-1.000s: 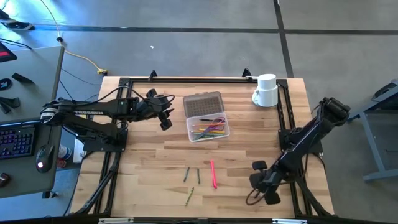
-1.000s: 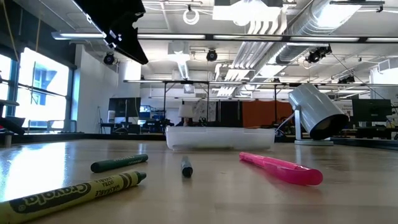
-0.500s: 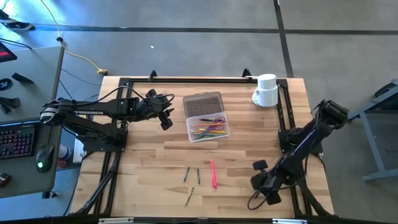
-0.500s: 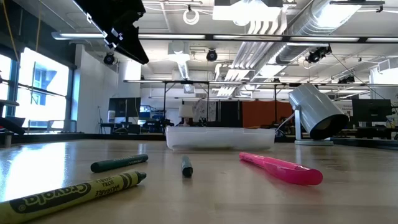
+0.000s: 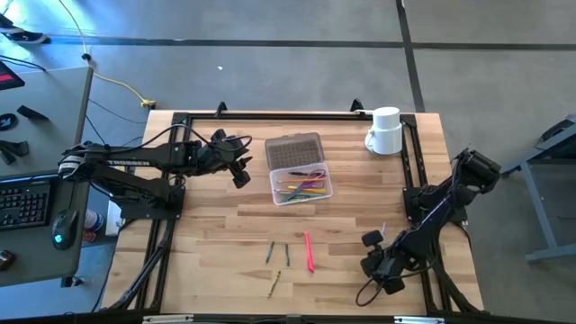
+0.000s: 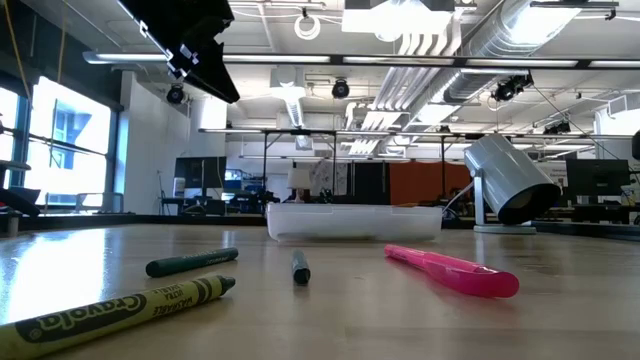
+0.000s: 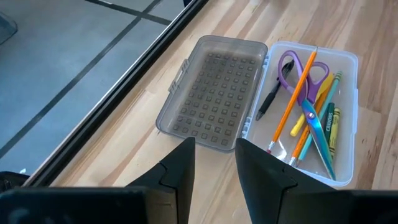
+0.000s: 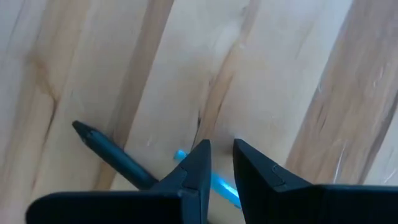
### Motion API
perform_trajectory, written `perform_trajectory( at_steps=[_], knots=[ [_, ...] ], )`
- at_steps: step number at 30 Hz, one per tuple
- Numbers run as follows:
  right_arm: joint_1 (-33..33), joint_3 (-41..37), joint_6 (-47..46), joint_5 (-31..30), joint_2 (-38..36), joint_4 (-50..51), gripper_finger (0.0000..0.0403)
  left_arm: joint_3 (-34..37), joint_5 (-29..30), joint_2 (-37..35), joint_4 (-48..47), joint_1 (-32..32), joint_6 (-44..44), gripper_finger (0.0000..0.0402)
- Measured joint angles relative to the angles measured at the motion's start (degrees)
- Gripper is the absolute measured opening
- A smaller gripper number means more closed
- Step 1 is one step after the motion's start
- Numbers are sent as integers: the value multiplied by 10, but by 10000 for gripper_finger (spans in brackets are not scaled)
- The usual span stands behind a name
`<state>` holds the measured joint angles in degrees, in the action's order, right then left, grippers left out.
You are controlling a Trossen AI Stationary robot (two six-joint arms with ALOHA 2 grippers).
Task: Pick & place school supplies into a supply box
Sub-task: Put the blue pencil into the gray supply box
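The supply box [image 5: 302, 185] stands mid-table with its dotted grey lid [image 7: 214, 93] lying open on the table's far side. It holds purple-handled scissors [image 7: 298, 68] and several pencils. A pink pen [image 5: 309, 251], two dark green pencils [image 5: 270, 252] and a yellow-green crayon [image 5: 274, 283] lie near the table's near edge. My left gripper [image 7: 214, 158] hovers left of the box, slightly open. My right gripper [image 8: 221, 149] is low over the near right of the table, slightly open over a blue pen [image 8: 180, 155], beside a dark pencil [image 8: 106, 148]. My right gripper comes down from above onto the blue pen, which runs slanting through the narrow gap between the fingers [image 8: 221, 185]. The left finger [image 8: 193, 171] covers part of the pen. The pen lies on the wood. No part of it is held yet.
A white mug [image 5: 385, 131] stands at the far right corner. A black frame rail [image 5: 409, 171] runs along the table's right side by my right arm. A desk with keyboard and mouse [image 5: 58, 225] is left of the table. Bare wood lies between the box and the loose supplies.
My right arm has lowered a little, and its gripper has stayed low over the near right part of the table. My left arm and the supplies have kept still.
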<state>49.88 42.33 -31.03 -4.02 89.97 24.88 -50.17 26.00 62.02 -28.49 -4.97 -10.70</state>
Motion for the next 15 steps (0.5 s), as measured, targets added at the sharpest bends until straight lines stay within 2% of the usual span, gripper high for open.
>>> perform_trajectory(
  at_steps=[4,8,11,15],
  knots=[
    [0,0,49,-6,0,1,53,0,0,0,0,0,0,150],
    [1,0,115,-56,0,12,53,0,0,0,0,0,0,150],
    [-7,-1,92,-69,0,32,53,0,0,0,0,0,0,150],
    [-22,0,11,-57,0,34,53,0,0,0,0,0,0,150]
  ],
)
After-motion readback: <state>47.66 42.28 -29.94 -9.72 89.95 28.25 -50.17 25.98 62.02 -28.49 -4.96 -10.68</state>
